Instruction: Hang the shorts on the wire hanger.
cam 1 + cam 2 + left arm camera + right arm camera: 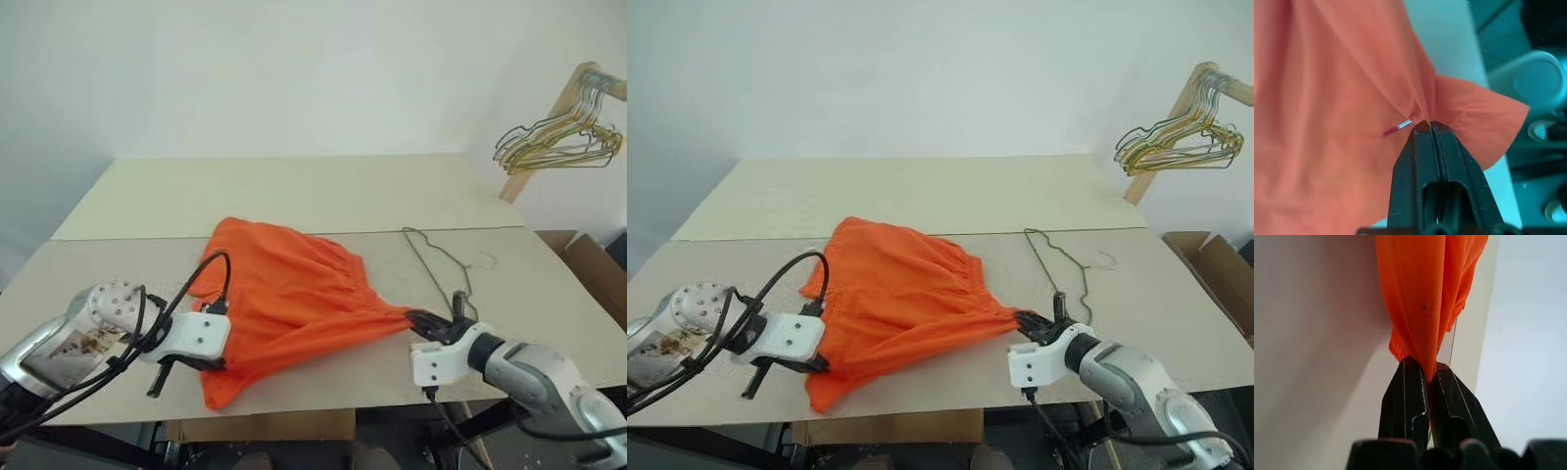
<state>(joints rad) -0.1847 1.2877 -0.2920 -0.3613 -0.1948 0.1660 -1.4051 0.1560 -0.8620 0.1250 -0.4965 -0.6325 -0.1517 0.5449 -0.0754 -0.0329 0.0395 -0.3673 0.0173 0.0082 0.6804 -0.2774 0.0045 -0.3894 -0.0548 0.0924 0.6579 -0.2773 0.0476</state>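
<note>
Orange fabric: one pair of shorts (284,294), lying on the near half of a pale table (294,191) and pulled taut between two grippers. Left gripper (1430,128): fingers closed tight on a fold near one hem, where a small white tag (1398,128) shows beside the pinch; no writing on it can be read. Right gripper (1429,377): fingers pressed together on a bunched corner of the shorts, the cloth drawn into a narrow rope at the pinch. One grey wire hanger (441,259) lies flat on the table just right of the shorts, near the right gripper, hook pointing right. Far right: one wooden rack (549,127) carrying a bunch of yellowish hangers (563,137), number uncountable. One open cardboard box (593,269) below it; contents not visible.
</note>
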